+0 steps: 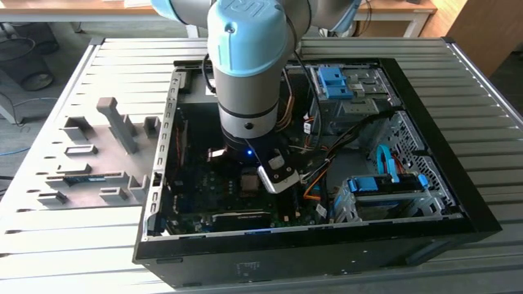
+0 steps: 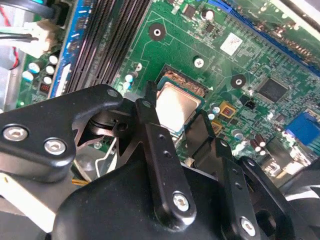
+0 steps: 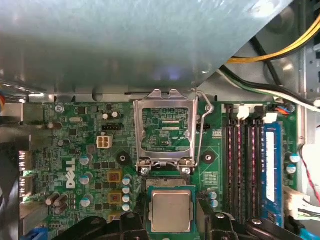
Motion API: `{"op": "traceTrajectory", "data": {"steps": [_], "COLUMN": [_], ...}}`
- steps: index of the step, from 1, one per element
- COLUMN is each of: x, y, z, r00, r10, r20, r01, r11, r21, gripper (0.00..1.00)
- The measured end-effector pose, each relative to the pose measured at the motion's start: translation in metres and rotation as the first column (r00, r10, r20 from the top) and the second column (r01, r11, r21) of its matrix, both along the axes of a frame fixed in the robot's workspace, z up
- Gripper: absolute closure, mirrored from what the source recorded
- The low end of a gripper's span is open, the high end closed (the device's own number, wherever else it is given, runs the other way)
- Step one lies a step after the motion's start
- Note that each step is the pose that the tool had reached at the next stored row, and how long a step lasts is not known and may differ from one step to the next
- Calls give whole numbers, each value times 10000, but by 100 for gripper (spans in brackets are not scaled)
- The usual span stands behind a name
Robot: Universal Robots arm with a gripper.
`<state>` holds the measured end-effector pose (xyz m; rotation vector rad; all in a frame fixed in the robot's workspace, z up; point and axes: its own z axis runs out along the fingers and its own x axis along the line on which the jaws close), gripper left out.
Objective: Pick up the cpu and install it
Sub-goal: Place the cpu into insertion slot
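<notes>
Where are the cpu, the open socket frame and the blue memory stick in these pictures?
cpu (image 3: 171,210): first wrist view, middle of its silver face.
socket frame (image 3: 138,130): first wrist view, on one side rail.
memory stick (image 3: 270,170): first wrist view, middle of its blue strip.

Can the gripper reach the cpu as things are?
Yes: the hinged metal frame is swung open off the socket, the cpu has its face bare, and the gripper already holds it between its fingers.
</notes>
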<state>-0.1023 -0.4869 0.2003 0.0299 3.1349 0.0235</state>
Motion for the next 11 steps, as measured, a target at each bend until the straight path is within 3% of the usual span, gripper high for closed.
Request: {"op": "traceTrajectory", "data": {"steps": [11], "x": [-11], "y": [-4], "z": [-60], "r00": [10000], "r10": [-35], "r20": [0], "r01": [35], "r11": [10000], "r21": [-58], "gripper": [53]}}
